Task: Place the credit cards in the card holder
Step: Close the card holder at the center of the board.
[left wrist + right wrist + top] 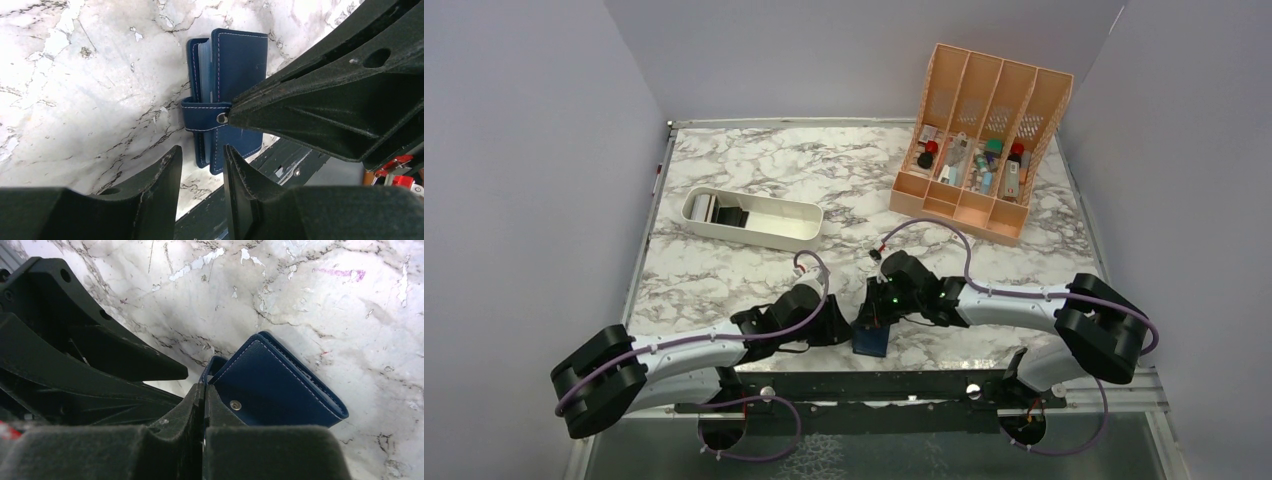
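Card holder [871,338]: navy, folded shut, at the near edge of the marble table [754,160], about mid-width, between the two arms. Snap tab [202,116] wraps round its open side; pale inner leaves show at that edge. It seems raised on one edge, with shadow under it, though the exact tilt is unclear. Right gripper [202,390]: comes in from the right, jaws drawn almost together, only a thin slit between them, tips touching the tab just beside the snap; cannot tell whether the strap is pinched. Left gripper [202,152]: just left of the holder, jaws parted a moderate way, nothing between them, not touching it. Farther back on the left: white oblong tray [764,238] with two small flat pieces at its left end, one pale and one dark, too small to identify. Far right: orange slotted organizer [969,215] holding small mixed items.
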Robot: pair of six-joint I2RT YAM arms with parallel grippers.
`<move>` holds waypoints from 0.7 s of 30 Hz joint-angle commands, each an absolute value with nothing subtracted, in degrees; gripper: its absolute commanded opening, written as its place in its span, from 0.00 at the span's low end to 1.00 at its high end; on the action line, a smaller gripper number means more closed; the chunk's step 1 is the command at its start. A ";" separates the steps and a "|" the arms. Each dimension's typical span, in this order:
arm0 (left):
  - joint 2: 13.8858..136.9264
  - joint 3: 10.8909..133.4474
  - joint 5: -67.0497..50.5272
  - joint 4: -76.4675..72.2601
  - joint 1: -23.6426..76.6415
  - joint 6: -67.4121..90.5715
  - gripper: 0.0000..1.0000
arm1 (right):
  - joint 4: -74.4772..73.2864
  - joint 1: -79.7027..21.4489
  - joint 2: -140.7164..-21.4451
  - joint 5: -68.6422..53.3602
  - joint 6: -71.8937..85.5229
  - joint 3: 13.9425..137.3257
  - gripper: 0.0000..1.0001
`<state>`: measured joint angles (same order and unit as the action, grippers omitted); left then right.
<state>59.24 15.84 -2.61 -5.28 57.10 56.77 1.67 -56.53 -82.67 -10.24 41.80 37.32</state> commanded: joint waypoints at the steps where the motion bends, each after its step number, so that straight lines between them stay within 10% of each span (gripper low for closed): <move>1: 60.54 15.07 -4.34 -8.93 57.06 57.57 0.39 | 2.46 -56.77 -82.77 -11.07 42.34 38.16 0.02; 21: 69.85 15.73 -2.92 -10.49 57.13 58.52 0.36 | 0.29 -56.77 -79.60 -8.63 47.65 34.18 0.01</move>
<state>68.14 15.86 -3.62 -12.86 57.06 58.92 1.58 -56.53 -81.34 -10.11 46.09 35.46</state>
